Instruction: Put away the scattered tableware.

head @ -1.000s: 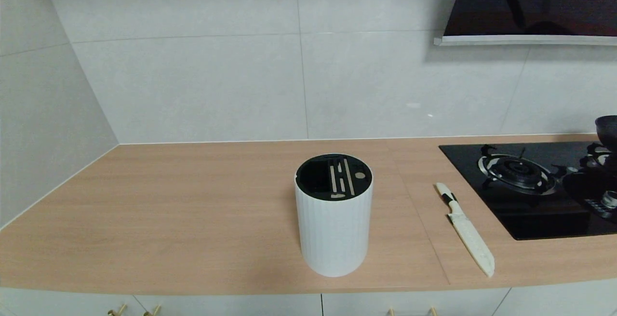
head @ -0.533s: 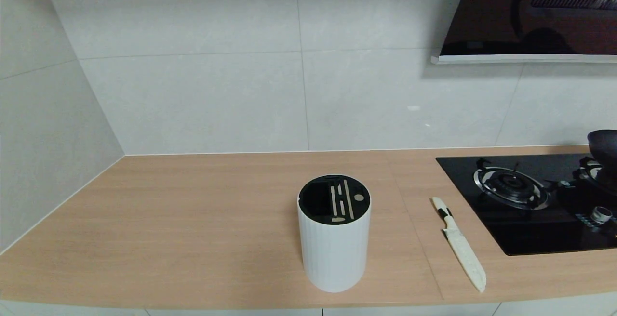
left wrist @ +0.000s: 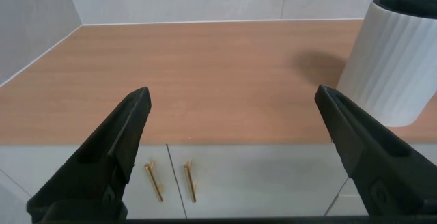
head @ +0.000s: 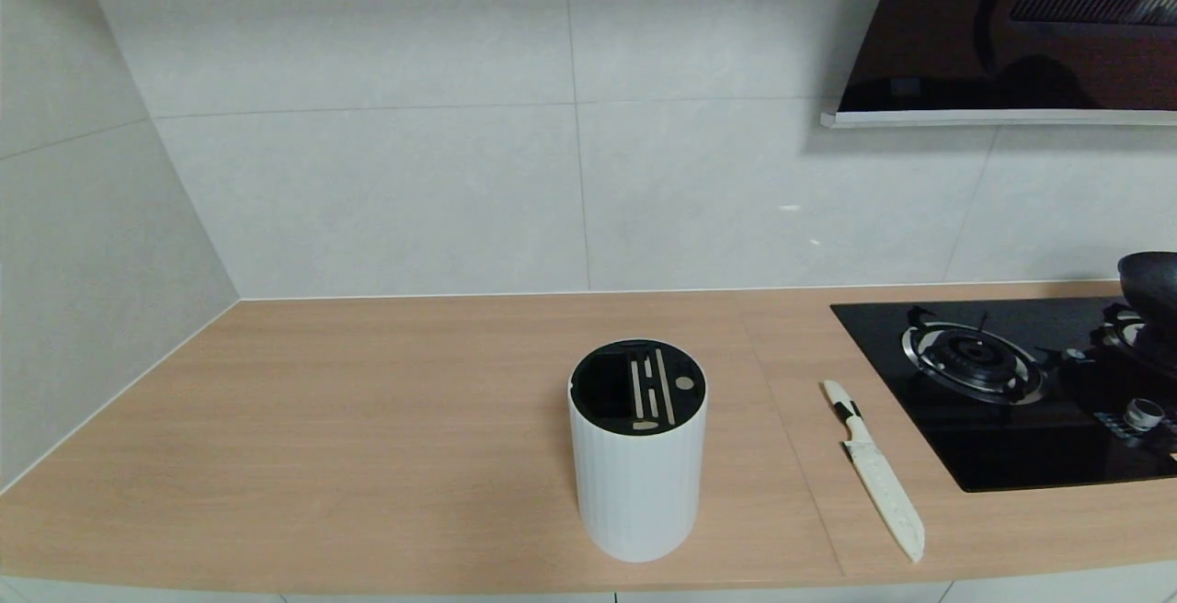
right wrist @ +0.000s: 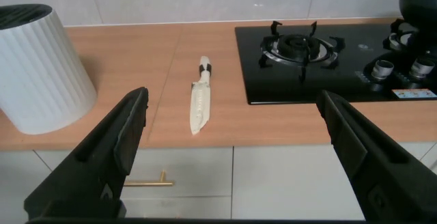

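Observation:
A white knife (head: 874, 470) with a black band on its handle lies flat on the wooden counter (head: 368, 401), between the stove and a white ribbed knife holder (head: 637, 483) with a black slotted top. In the right wrist view the knife (right wrist: 200, 101) lies ahead of my right gripper (right wrist: 232, 95), which is open and holds nothing, off the counter's front edge. The holder (right wrist: 41, 67) stands beside it. My left gripper (left wrist: 232, 93) is also open with nothing in it, in front of the counter edge, with the holder (left wrist: 392, 60) ahead to one side.
A black gas stove (head: 1002, 392) is set into the counter on the right, with a dark pot (head: 1149, 281) on its far burner. A range hood (head: 1002, 33) hangs above. Tiled walls close the back and left. Cabinet doors with gold handles (left wrist: 171, 179) sit below the counter.
The head camera has shifted, so the whole picture sits differently. The knife and the holder have not moved on the counter.

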{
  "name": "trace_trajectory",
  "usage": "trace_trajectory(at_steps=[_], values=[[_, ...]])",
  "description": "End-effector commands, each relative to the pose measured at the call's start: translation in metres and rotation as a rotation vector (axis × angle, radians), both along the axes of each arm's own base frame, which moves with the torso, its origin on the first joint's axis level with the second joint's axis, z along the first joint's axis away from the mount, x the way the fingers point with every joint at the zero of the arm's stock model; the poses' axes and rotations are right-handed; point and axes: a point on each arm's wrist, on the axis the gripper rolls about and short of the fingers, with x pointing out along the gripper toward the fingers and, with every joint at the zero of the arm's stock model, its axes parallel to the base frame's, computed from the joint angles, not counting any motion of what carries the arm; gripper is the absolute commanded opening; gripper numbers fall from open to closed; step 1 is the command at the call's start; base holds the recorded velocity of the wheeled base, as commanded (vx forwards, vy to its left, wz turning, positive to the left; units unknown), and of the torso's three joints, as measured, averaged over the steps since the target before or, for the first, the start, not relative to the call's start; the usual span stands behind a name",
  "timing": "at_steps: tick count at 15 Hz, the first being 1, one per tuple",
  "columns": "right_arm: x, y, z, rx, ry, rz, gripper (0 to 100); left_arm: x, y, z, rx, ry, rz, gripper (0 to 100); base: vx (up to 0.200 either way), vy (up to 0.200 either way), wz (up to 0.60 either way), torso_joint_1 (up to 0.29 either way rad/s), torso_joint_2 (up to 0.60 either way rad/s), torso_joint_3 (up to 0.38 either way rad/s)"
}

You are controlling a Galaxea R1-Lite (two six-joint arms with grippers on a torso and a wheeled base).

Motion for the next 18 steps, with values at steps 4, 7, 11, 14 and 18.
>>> trace_trajectory(at_steps=[4, 7, 11, 14, 18], values=[[0.0, 0.0, 0.0, 0.0, 0.0, -0.001, 100, 0.0, 0.0, 0.0, 0.001, 0.001, -0.001, 100, 0.0, 0.0, 0.0, 0.0, 0.0, 0.0], [0.0, 0.0, 0.0, 0.0, 0.002, -0.001, 100, 0.0, 0.0, 0.0, 0.001, 0.001, 0.001, 100, 0.0, 0.0, 0.0, 0.0, 0.0, 0.0], [-0.004, 0.0, 0.016, -0.018, -0.066, -0.005, 100, 0.0, 0.0, 0.0, 0.001, 0.001, 0.001, 100, 0.0, 0.0, 0.0, 0.0, 0.0, 0.0], [0.0, -0.001, 0.075, 0.026, -0.07, 0.055, 100, 0.0, 0.0, 0.0, -0.001, 0.001, 0.001, 100, 0.0, 0.0, 0.0, 0.0, 0.0, 0.0], [0.04, 0.002, 0.104, 0.018, 0.118, 0.108, 100, 0.0, 0.0, 0.0, -0.001, 0.001, 0.001, 100, 0.0, 0.0, 0.0, 0.0, 0.0, 0.0]])
